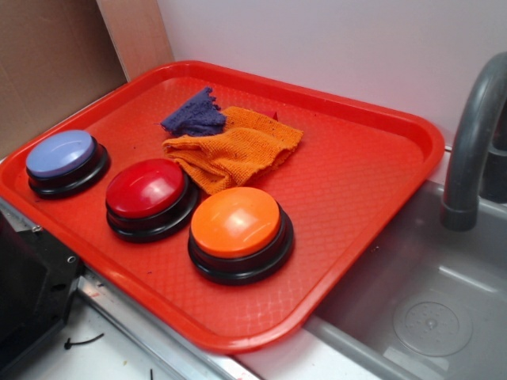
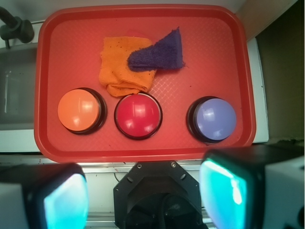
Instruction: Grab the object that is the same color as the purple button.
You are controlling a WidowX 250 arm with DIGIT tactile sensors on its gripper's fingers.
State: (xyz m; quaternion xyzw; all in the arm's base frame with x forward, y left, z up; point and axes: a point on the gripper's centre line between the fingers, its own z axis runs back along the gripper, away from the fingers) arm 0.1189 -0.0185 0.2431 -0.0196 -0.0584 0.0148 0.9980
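We see a red tray (image 1: 372, 170) filling most of the exterior view, its rim raised and its floor stamped with a diamond texture. Beside it lies a grey sink (image 1: 432, 301) with a grey faucet (image 1: 474, 142) curving over its edge.

Three dome buttons on black bases stand in a row along the near side of the tray. In the wrist view we read them, from the picture's left edge, as the orange button (image 2: 79, 110), the red button (image 2: 137, 116) and the purple button (image 2: 215, 119), its top a pale lavender-blue.

Behind the row lies the orange cloth (image 2: 120, 70), knitted and folded, its lower edge just beside the red button. The purple cloth (image 2: 159, 54), smaller, dark and ragged-edged, rests partly on the orange cloth's far corner and partly on the tray floor, well apart from the purple button.

The gripper (image 2: 143, 198) hangs outside the tray's near rim. Its two fingers (image 2: 224, 191) stand wide apart at the bottom of the wrist view, with nothing between them.
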